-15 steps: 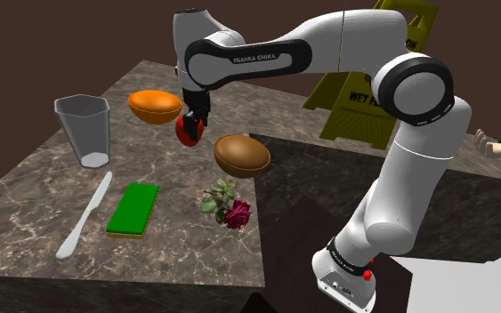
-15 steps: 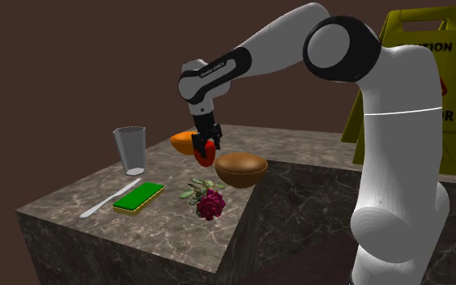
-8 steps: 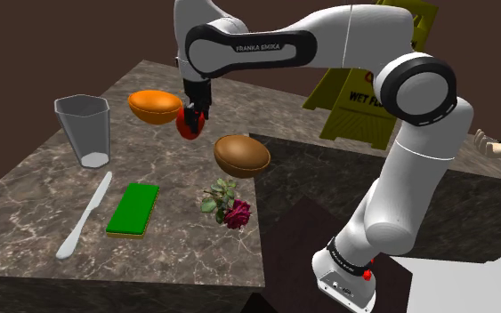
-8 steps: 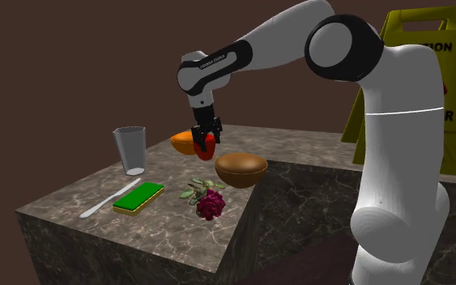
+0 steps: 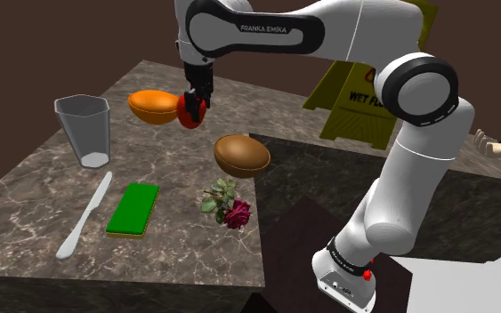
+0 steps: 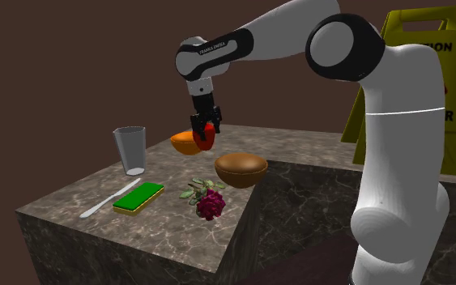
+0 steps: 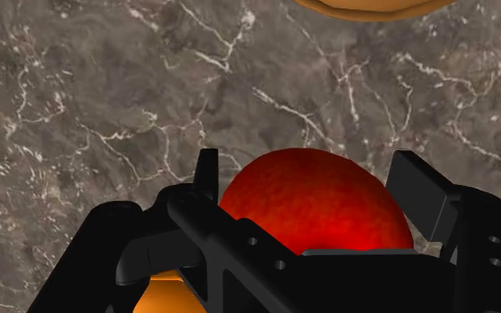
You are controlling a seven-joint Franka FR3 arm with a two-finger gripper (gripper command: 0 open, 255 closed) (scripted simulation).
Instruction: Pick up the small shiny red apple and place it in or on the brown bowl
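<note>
In the shoulder view you have one gripper (image 5: 192,101), closed on the single red apple (image 5: 189,111). It holds the apple above the marble counter (image 5: 35,200), just beside the one orange bowl (image 5: 153,107) and up and to the left of the one brown bowl (image 5: 241,155). Also on the counter are one glass (image 5: 84,131), one knife (image 5: 84,216), one green sponge (image 5: 133,208) and one rose (image 5: 230,206). A yellow wet-floor sign (image 5: 361,93) stands behind.

In the second exterior view you see the gripper (image 6: 205,132) hanging straight down with the apple (image 6: 206,138) in front of the orange bowl (image 6: 183,144), to the left of and above the brown bowl (image 6: 240,168). The glass (image 6: 129,150), sponge (image 6: 138,197) and rose (image 6: 209,202) lie apart from it.

In the wrist view the black fingers (image 7: 206,175) stand only as far apart as the apple (image 7: 315,209), pressed to its two sides. The apple looks nearly round, no stem shows, so you cannot tell its long axis or which way it points.
</note>
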